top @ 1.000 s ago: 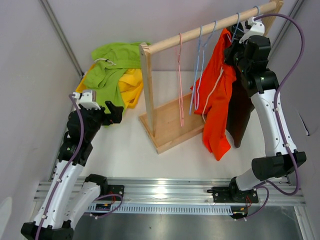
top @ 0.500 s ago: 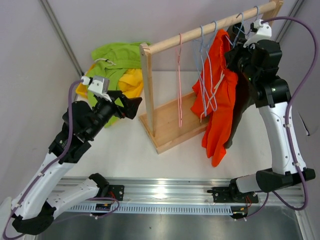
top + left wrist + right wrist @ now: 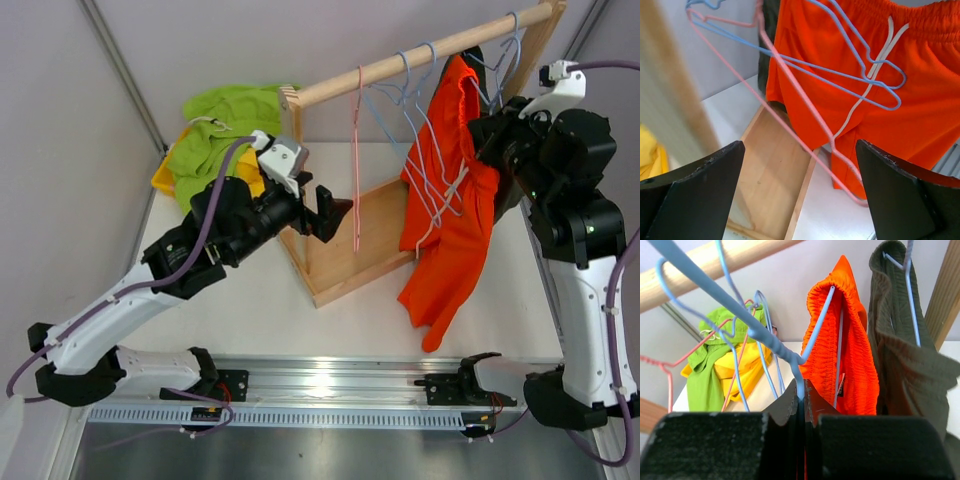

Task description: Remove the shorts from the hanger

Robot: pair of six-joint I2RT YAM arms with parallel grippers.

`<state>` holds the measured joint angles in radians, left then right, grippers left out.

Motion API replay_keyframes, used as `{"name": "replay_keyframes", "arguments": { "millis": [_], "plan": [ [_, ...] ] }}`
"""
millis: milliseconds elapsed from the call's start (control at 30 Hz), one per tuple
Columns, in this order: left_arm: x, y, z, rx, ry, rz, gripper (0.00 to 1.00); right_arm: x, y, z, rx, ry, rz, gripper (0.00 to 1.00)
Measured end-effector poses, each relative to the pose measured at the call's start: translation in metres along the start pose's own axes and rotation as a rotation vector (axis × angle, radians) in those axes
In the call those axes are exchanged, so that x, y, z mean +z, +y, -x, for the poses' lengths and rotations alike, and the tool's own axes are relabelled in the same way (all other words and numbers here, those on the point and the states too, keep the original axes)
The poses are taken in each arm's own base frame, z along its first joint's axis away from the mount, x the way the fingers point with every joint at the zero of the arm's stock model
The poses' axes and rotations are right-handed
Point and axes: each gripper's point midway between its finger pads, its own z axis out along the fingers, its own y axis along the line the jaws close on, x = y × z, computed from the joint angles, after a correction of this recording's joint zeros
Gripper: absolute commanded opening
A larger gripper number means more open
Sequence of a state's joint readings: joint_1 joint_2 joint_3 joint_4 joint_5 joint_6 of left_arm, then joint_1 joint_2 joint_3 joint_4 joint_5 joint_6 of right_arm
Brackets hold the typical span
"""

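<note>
- The orange shorts (image 3: 450, 200) hang on a blue hanger (image 3: 765, 337) held off the wooden rail by the right fingers; the dark olive shorts (image 3: 905, 355) hang from the rail just beside them, toward the rail's right end.
- The right fingers (image 3: 785, 407) are pressed together, clamped on the blue hanger's wire.
- The left fingers (image 3: 900, 200) stand wide apart, holding nothing, near a bare pink hanger (image 3: 357, 150).
- The lime green shorts (image 3: 220, 130) and yellow shorts (image 3: 742, 367) lie heaped on the surface (image 3: 260, 300), back left.

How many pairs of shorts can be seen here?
4. Lime green shorts and yellow shorts lie piled at the table's far left; orange shorts hang from the hanger in the right fingers, and dark olive shorts hang at the rail's right end. More may be hidden beneath.
</note>
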<state>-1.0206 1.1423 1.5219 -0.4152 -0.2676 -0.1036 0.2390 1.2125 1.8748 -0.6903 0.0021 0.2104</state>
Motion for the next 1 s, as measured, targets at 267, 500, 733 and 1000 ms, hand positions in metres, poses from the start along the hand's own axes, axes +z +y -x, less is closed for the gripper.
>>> {"name": "replay_keyframes", "arguments": {
  "millis": [267, 500, 733, 1000],
  "plan": [
    [0.013, -0.076, -0.011, 0.037, 0.040, -0.139, 0.99, -0.043, 0.002, -0.019, 0.036, 0.017, 0.028, 0.00],
    [0.006, -0.165, -0.047, 0.053, 0.107, -0.315, 0.99, -0.047, 0.008, -0.035, 0.075, 0.065, 0.056, 0.00],
    [0.005, -0.235, -0.081, 0.022, 0.146, -0.431, 0.99, -0.048, 0.009, -0.037, 0.105, 0.072, 0.053, 0.00],
    [0.039, -0.254, -0.142, 0.044, 0.185, -0.360, 0.99, -0.055, 0.011, -0.037, 0.158, 0.096, 0.039, 0.00]
  ]
}}
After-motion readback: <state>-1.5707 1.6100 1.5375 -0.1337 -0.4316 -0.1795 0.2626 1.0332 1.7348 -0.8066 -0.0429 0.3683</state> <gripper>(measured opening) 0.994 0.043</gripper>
